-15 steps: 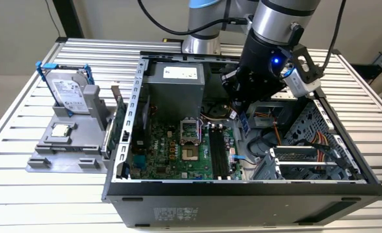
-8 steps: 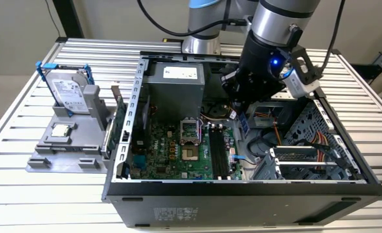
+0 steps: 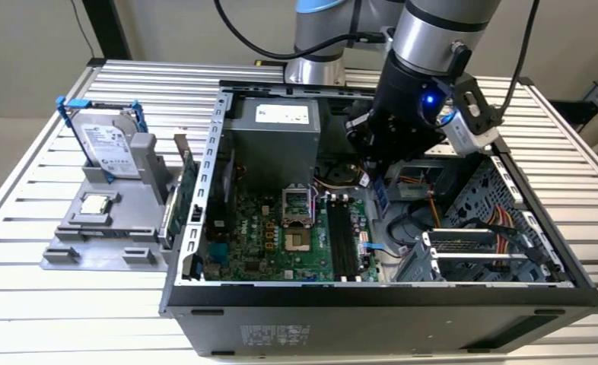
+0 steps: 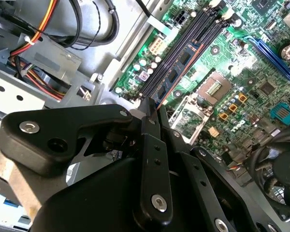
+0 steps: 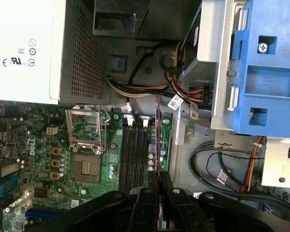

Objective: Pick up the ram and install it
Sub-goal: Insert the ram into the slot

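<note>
A silver-grey robot arm (image 3: 436,26) carries a black wrist housing lit by a blue lamp, with black cables trailing above. Its black gripper (image 4: 147,108) has angular linkage fingers (image 4: 63,130) fastened with silver screws.

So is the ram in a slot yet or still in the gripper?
Not in a slot yet, the ram has the gripper closed on it.

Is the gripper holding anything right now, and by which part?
Yes: the gripper pinches the ram near its middle, the stick standing over the motherboard's slots.
</note>
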`<state>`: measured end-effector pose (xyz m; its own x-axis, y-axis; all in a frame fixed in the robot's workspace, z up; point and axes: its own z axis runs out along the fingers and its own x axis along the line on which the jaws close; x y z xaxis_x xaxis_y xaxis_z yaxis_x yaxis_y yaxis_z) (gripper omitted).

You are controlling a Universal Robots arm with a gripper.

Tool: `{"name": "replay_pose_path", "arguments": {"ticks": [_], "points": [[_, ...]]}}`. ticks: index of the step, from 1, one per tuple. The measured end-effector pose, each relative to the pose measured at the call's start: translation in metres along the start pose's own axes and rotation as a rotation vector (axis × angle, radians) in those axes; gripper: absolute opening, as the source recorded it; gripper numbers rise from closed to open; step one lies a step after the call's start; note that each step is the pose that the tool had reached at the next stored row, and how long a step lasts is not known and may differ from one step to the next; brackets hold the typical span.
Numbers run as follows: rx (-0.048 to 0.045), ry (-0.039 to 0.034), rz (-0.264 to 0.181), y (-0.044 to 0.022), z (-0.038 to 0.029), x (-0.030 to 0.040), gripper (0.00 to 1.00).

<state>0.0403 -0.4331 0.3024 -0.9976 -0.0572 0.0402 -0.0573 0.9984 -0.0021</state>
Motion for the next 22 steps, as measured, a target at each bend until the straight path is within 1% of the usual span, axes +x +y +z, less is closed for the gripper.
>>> {"name": "replay_pose_path", "arguments": {"ticks": [16,22], "points": [[0.0003,0.0000,0.001,0.0004,0.0128,-0.0005,0.00],[0.0004,0.0000,0.001,0.0004,0.0154,-0.0006,0.00]]}}
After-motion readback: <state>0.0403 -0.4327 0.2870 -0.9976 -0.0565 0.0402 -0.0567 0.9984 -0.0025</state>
